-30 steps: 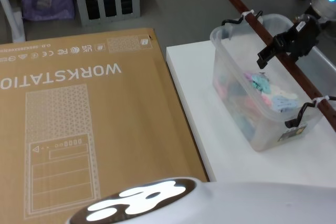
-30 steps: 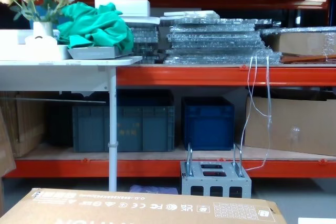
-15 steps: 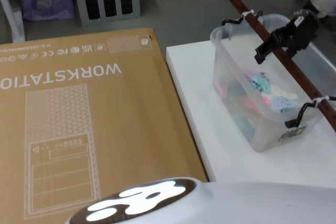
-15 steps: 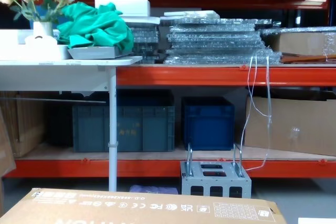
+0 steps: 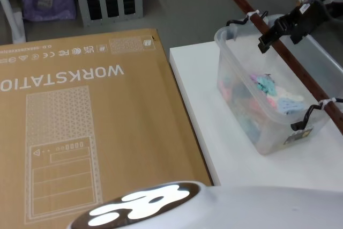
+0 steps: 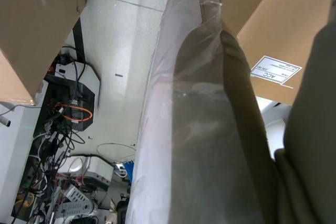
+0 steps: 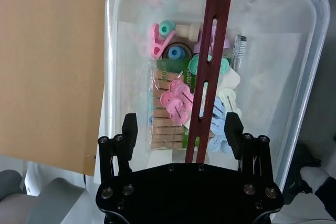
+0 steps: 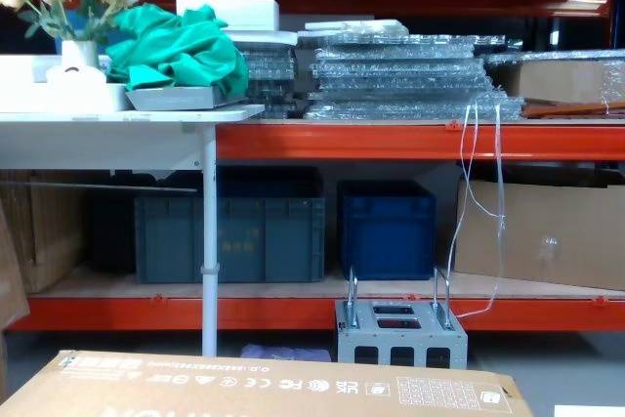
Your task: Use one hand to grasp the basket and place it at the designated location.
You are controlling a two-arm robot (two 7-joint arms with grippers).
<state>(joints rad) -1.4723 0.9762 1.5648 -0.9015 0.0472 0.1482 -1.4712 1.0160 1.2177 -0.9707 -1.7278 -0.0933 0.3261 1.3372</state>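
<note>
Our right gripper (image 5: pixel 276 33) hangs open over the basket's handle, nothing held yet.

In the upper right of the head view, the gripper sits above the reddish-brown handle (image 5: pixel 289 65). In the right wrist view its two fingers (image 7: pixel 129 129) stand wide apart, one on each side of the bar (image 7: pixel 207 77), clear of it. The basket (image 5: pixel 236 95) rests on the white table (image 5: pixel 198 105) at centre right of the head view, packed with small pastel clips and packets, beside the big cardboard box (image 5: pixel 80 122) on the left. To grasp well, we judge we should come straight down with the bar kept midway between the fingers, close near the middle of its length so the load hangs level, and avoid the white zip ties (image 5: pixel 328 102) at its ends. We cannot tell how our left gripper stands.
</note>
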